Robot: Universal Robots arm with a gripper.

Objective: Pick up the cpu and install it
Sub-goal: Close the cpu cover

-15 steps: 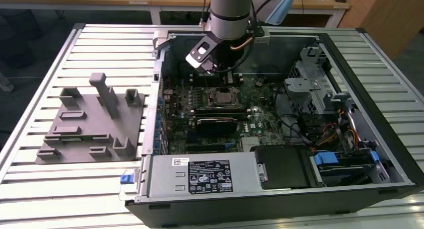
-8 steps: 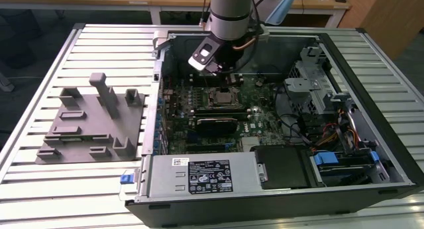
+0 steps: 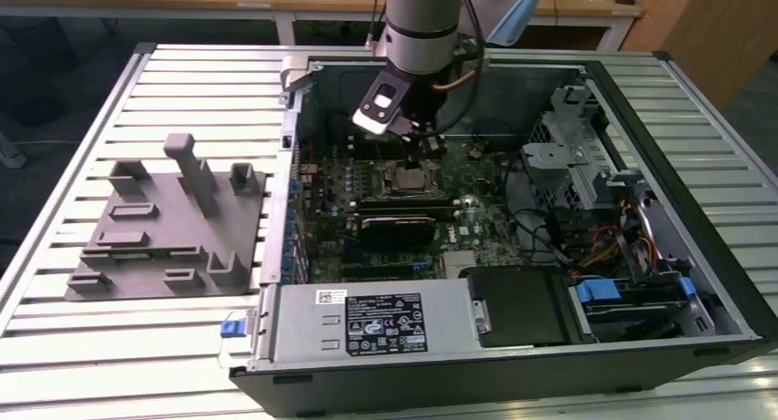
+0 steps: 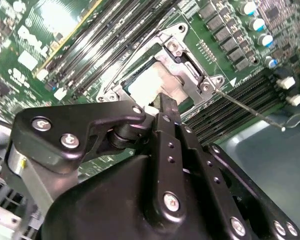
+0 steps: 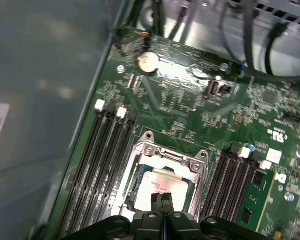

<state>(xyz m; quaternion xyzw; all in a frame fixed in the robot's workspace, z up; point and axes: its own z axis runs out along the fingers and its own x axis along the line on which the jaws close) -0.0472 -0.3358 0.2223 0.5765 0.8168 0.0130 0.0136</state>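
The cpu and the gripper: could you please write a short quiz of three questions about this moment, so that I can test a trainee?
1. True or false: the cpu lies inside the metal socket frame on the motherboard.
2. Choose one. The gripper is: A) wide open above a cable; B) shut, with its tips over the cpu; C) holding the grey tray.
3. In the exterior view, on which side of the computer case does the grey tray stand?

Key: 1 true; 2 B; 3 on the exterior view's left.
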